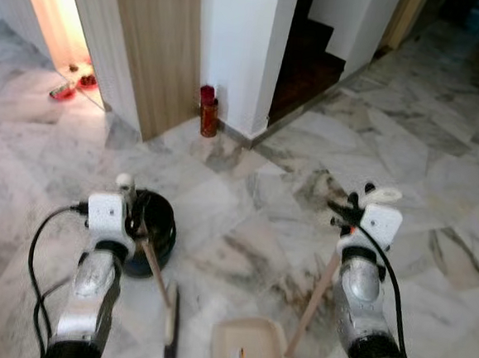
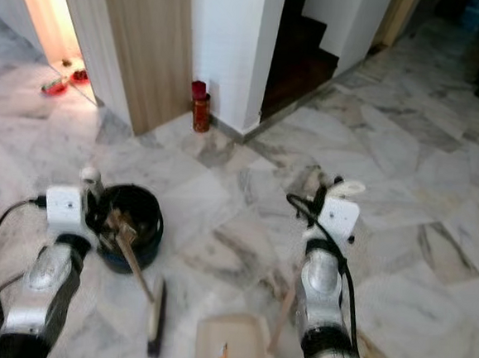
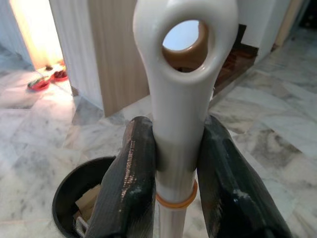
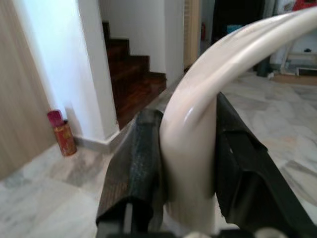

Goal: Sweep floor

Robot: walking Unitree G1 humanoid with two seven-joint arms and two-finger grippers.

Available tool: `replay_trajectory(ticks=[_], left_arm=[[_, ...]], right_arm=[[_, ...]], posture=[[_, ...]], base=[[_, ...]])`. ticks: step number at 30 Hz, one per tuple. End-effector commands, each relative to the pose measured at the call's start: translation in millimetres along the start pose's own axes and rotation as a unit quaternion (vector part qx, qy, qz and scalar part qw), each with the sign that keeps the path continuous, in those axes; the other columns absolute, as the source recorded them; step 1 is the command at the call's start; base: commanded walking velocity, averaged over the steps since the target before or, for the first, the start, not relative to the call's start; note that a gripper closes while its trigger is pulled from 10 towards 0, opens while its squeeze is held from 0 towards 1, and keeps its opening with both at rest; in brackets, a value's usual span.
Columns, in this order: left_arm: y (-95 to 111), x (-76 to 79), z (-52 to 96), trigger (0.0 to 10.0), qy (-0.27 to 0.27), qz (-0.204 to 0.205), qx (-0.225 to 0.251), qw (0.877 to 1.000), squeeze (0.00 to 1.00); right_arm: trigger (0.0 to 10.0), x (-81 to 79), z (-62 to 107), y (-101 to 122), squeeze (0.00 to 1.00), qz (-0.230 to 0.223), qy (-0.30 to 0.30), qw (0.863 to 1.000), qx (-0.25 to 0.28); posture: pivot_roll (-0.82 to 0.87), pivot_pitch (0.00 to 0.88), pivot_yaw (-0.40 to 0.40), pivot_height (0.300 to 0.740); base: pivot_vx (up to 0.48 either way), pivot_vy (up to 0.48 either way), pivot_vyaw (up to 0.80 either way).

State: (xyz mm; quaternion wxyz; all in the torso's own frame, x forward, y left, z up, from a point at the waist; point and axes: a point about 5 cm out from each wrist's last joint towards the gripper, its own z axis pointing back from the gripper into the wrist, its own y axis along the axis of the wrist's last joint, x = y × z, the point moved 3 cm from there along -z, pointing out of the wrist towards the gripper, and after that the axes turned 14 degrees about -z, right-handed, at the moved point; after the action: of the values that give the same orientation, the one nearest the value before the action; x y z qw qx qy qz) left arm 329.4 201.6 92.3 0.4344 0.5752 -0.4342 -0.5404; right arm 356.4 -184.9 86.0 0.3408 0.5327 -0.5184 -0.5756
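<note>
- Left gripper [image 3: 173, 163] clamps the broom [image 1: 170, 323] handle, brush on the marble floor [image 1: 244, 221] beside a black bin [image 1: 148, 230]
- Right gripper [image 4: 185, 163] clamps the dustpan [image 1: 251, 350] handle
- No readable writing; open floor ahead

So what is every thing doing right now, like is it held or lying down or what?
Left gripper: shut on the cream broom handle.
Cream broom handle with a hanging hole: held, slanting down to the floor.
Right gripper: shut on the beige dustpan handle.
Beige plastic dustpan: pan on the floor, a small orange bit inside.
Black round bin: upright, open, scraps inside.
Red cylindrical can: standing by the white wall corner.
</note>
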Motion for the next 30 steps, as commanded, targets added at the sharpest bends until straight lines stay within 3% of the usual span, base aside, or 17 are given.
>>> replay_trajectory(ticks=[1,13,30], left_arm=[[10.6,4.0,-3.0,10.0,-0.004,-0.008,0.024,1.0,0.0],[11.6,-0.2,-4.0,10.0,0.006,-0.007,0.028,1.0,0.0],[14.1,-0.2,-4.5,10.0,0.013,0.0,0.032,0.999,0.0]], right_arm=[[10.0,8.9,-1.1,4.3,0.0,0.0,-0.012,1.0,0.009],[10.0,7.1,-4.0,6.5,0.0,0.001,-0.01,1.0,0.01],[10.0,2.4,-3.9,10.2,0.0,-0.004,0.006,1.0,0.022]], posture=[[0.04,0.0,-0.03,0.74],[0.04,0.0,-0.037,0.74],[0.03,0.0,-0.038,0.74]], base=[[0.0,-0.364,-0.8],[0.0,-0.085,-0.8],[0.0,0.0,-0.09]])
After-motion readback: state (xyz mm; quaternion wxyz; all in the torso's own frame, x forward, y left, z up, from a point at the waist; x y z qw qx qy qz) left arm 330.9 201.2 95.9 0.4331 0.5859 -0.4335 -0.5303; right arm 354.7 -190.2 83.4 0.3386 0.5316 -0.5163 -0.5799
